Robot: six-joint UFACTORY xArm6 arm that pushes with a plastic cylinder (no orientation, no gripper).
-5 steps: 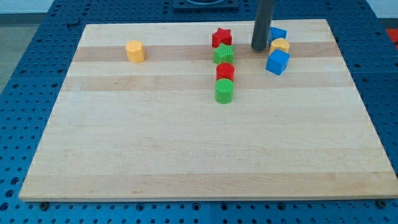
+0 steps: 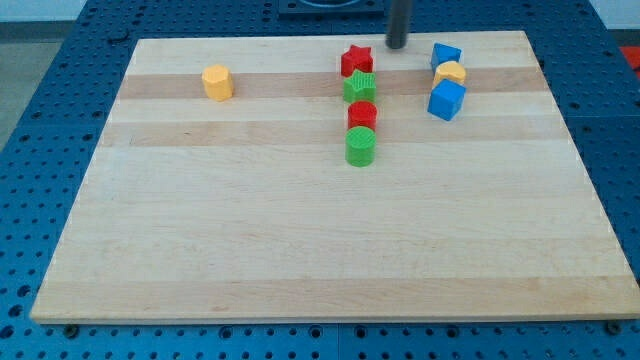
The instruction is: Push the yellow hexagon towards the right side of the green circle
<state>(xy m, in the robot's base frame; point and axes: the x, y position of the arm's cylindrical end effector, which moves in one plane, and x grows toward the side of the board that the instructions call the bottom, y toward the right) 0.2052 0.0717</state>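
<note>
The table is filling most of the view, its pale wood lying bare across the bottom half. Along the view's top, a column of blocks is standing near the middle: a red star, a green star, a red block and, lowest, the green circle. To the view's right of them, a blue block, a yellow block and a blue cube are clustering. The yellow hexagon is sitting alone, well apart at the view's upper left. My tip is moving near the top edge, between the red star and the blue block; there is no claw to open or close, only the rod. The hexagon is lying far to the view's left of my tip, so I judge the tip needs to be getting around to its left side before pushing rightward.
</note>
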